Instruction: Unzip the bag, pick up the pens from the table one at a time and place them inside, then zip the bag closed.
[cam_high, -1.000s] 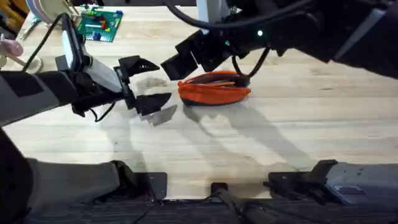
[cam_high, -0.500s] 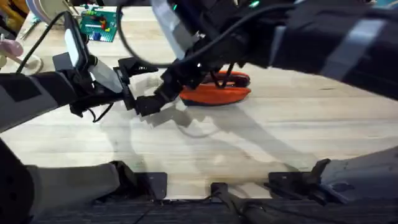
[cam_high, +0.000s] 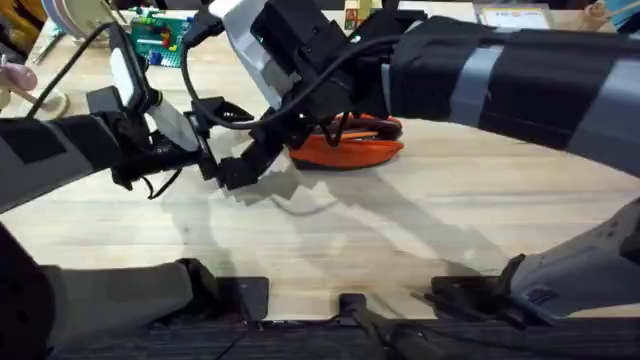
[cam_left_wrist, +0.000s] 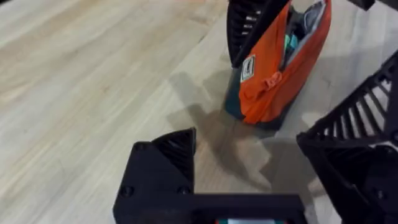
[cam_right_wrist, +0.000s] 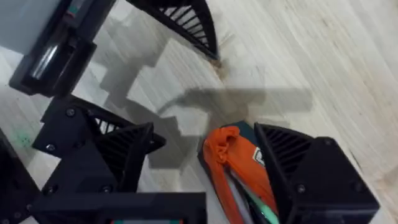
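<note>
Since the earlier frame, the right arm has swung in across the bench (cam_high: 420, 230), bringing the right claw (cam_high: 262, 150) down at the left end of the orange bag (cam_high: 345, 148). Its fingers stand wide, straddling the bag's end. The left claw (cam_high: 228, 140) is also spread wide, just beside the bag, which lies unzipped with a green pen (cam_right_wrist: 264, 210) inside.

Soft orange cloth bag (cam_left_wrist: 273, 74) on a matt, grained wooden table (cam_left_wrist: 93, 81).

Bag (cam_high: 350, 148) half hidden — right arm crosses it.
</note>
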